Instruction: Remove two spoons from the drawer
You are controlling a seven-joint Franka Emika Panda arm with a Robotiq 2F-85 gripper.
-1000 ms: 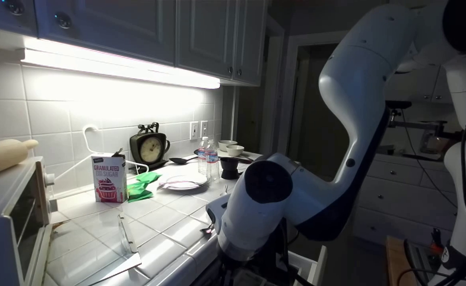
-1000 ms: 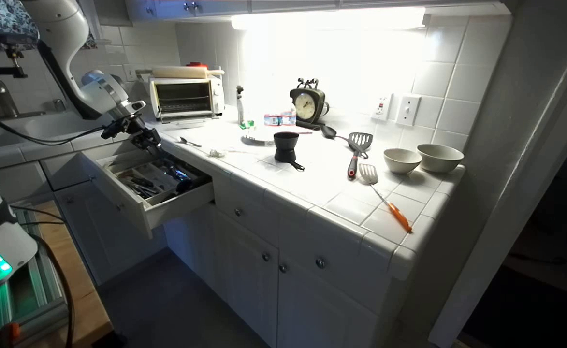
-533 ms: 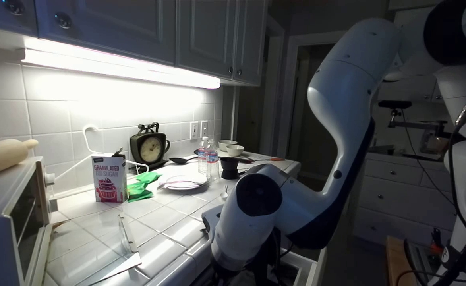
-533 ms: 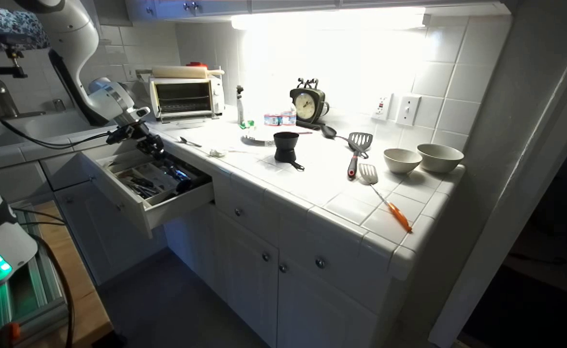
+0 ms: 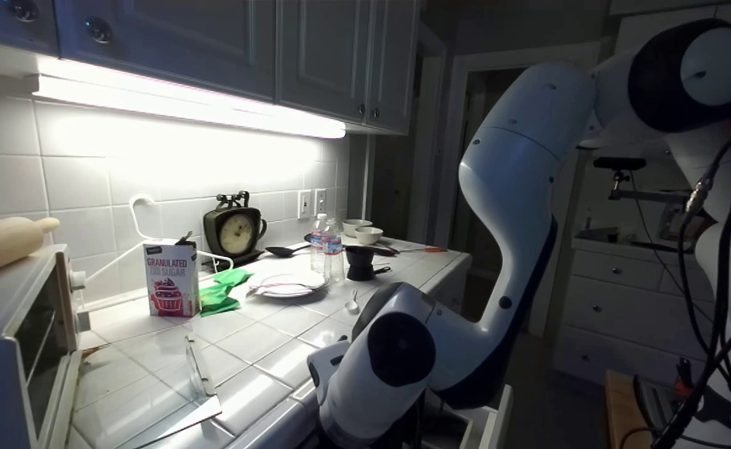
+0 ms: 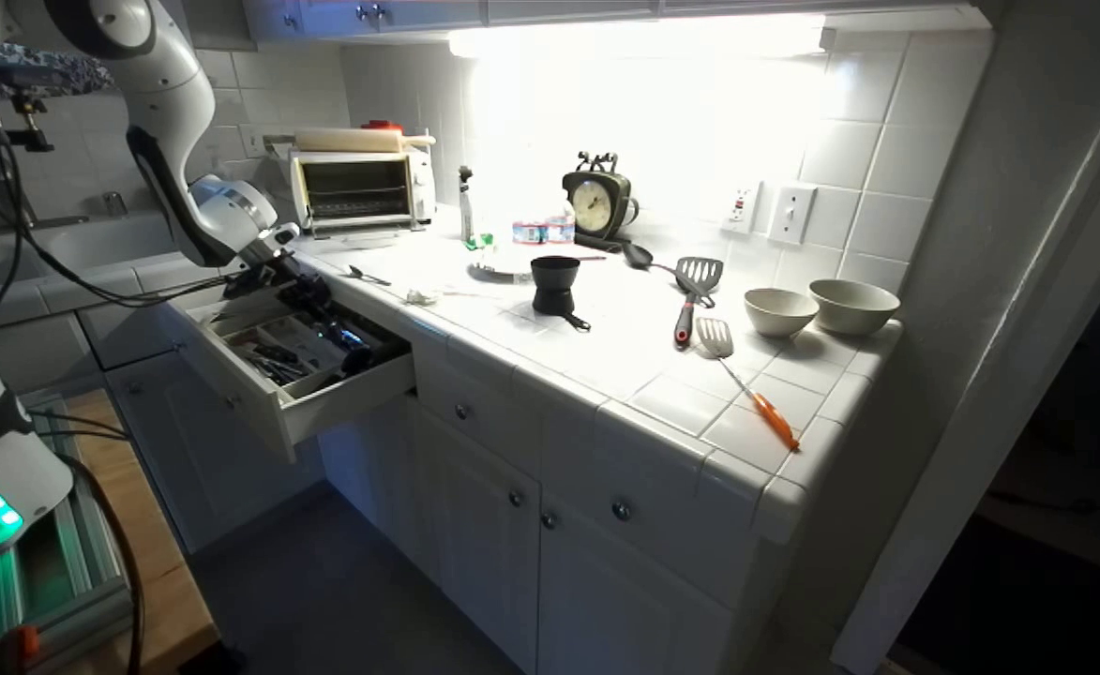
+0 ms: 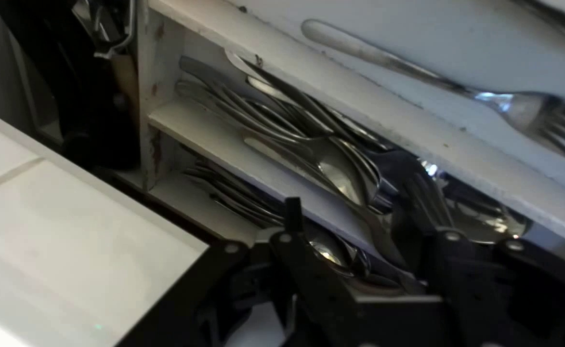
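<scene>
1. Gripper (image 7: 348, 224): fingers (image 7: 293, 217) stand apart, nothing I can see clamped between them. Tip depth I can't judge.
2. Drawer (image 6: 348, 405) is open below the front edge of the counter (image 7: 80, 250); in an exterior view I'm over its back corner, the end away from that camera. My guess at the target: the near spoon (image 7: 328, 249), in the compartment next to that edge. The middle spoon (image 7: 344, 182) lies one compartment over.
3. Biggest worry: fingers seem to straddle the divider (image 7: 215, 146) between those compartments. Go down and close like this and I probably pinch the divider, or drag the drawer with it.
4. Fix is a shift toward the counter edge, but that costs clearance: wrist (image 5: 362, 399) could hit the edge on the way down or on lift-out.
5. Flatware (image 7: 272, 130) overlaps heavily. Closing blind may bring up two pieces, or a wrong one.
6. Bowls are shiny and curved. Grab one by the rim and it likely rolls out; handle is safer.
7. Count: a spoon-like piece (image 6: 371, 277) lies on the counter near its front edge, above the drawer. If that's number one, I need one more, and a low swing could sweep it in.
</scene>
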